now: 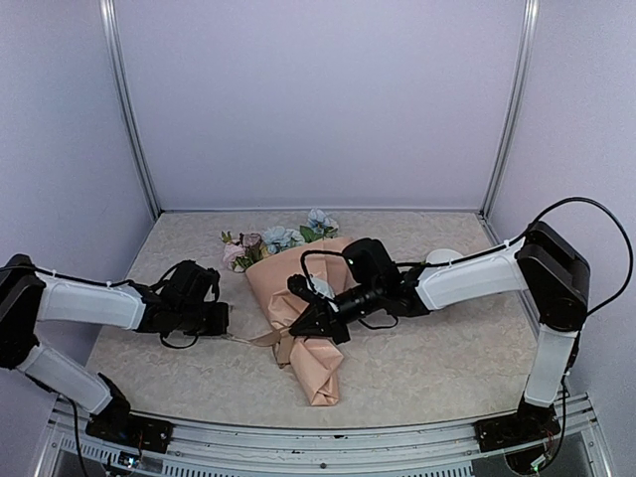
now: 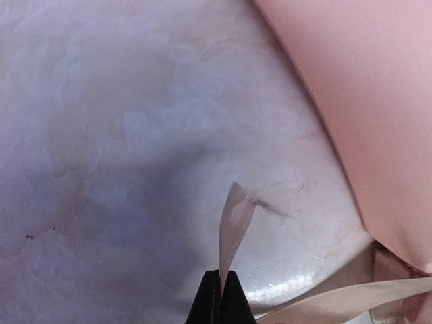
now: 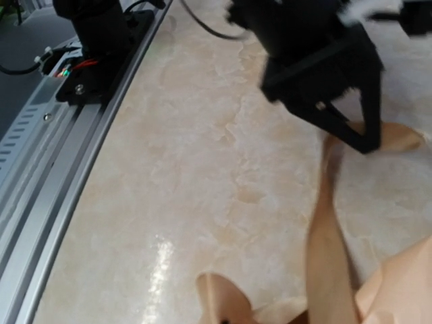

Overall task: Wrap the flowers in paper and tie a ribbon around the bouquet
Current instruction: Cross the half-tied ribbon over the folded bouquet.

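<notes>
Ribbon [image 2: 233, 223] tip, pinched between left jaws

Bouquet [image 1: 298, 293] lies mid-frame on table [image 1: 447, 368], flowers [image 1: 278, 238] twd upper left, tail twd bottom centre. Ribbon [image 1: 263, 340] runs left frm bouquet's waist to left gripper [image 1: 228, 321], centre-left. Right gripper [image 1: 298, 322] over the waist, reaching in frm right.

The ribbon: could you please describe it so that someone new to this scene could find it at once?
Find the peach-pink bouquet at the scene's centre. From its waist the ribbon runs toward the left tool, which pinches its end. It is narrow, satiny and beige-tan, darker than the broad paper.
</notes>
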Robot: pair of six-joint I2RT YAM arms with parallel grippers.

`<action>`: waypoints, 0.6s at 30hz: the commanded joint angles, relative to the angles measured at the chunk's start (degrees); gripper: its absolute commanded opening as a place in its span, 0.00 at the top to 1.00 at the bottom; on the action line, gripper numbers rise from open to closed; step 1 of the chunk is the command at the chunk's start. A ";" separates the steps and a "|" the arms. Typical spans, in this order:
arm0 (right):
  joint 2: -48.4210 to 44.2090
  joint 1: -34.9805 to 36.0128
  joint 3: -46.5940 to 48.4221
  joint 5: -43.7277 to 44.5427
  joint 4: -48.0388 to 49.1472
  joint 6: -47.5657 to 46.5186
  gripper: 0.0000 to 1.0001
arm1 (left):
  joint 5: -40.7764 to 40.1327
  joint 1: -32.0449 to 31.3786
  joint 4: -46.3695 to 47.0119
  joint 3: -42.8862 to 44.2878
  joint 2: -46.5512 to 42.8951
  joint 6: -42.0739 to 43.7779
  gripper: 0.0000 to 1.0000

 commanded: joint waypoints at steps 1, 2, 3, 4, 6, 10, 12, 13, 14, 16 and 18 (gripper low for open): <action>0.01 -0.35 3.38 1.66 -1.10 3.89 1.00 | -3.21 -4.82 -0.06 1.48 -11.63 3.92 1.00; 0.29 -0.59 4.02 2.03 -1.53 4.76 1.00 | -3.14 -6.92 0.14 2.01 -13.79 5.49 1.00; 0.59 -0.97 4.59 2.01 -1.87 5.74 1.00 | -2.39 -8.55 0.14 2.46 -15.97 6.92 1.00; 0.93 -1.55 4.96 1.01 -1.98 6.92 1.00 | -1.01 -10.19 0.09 2.81 -17.66 8.54 1.00; 1.73 -3.01 5.58 -3.10 -1.64 9.28 1.00 | 1.96 -15.16 0.42 3.16 -21.61 12.93 1.00; 2.80 -4.59 6.12 -5.83 0.07 13.81 1.00 | 6.83 -26.34 2.36 3.40 -25.44 20.58 1.00; 2.98 -4.67 6.41 -6.30 0.29 14.13 1.00 | 11.27 -28.85 3.98 5.31 -23.42 22.56 1.00; 3.07 -4.70 6.51 -6.19 0.46 14.45 1.00 | 13.07 -30.13 4.71 6.86 -21.40 23.85 1.00; 3.23 -4.84 6.70 -5.93 0.44 14.83 1.00 | 14.21 -31.57 5.23 8.72 -18.98 25.59 1.00; 3.79 -5.11 7.33 -5.20 -0.30 15.41 1.00 | 14.28 -34.29 5.72 12.74 -14.20 29.80 1.00; 4.37 -5.33 7.96 -5.00 -1.12 15.67 1.00 | 13.62 -35.78 7.27 16.86 -9.32 33.30 1.00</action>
